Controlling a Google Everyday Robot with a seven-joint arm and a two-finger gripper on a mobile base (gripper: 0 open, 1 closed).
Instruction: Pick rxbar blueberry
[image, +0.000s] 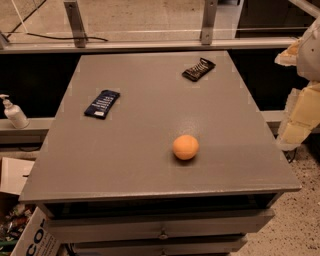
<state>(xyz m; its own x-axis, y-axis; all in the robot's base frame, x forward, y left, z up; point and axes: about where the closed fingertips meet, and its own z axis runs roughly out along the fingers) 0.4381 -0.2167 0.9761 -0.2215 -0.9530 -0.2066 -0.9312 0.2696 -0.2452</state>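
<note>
Bar (102, 104) lies flat on the table (150, 170), well apart from the claw (299, 112), all the way over on the opposite side. The claw hangs off the table's edge, not over the top. The claw is fully apart.

Handling, my read:
- light, thin foil-type wrapper, likely slick
- contents probably firm but bendable, not fragile
- it sits low on the surface, so you get little height to bite on

Take hold across the short width, near the middle of the length, coming straight down. The long axis runs roughly away from the camera, white patch at the near end. Expect to scrape the tabletop, and the bar could skate if 1 side touches first.

There are 2 other items. The orange (186, 147) sits between the claw and the bar, nearer the bar, so carry your path above it or behind it. The black wrapper (198, 69) lies farther back, closer to the claw than the bar is. It's a similar shape, don't mix them up.
</note>
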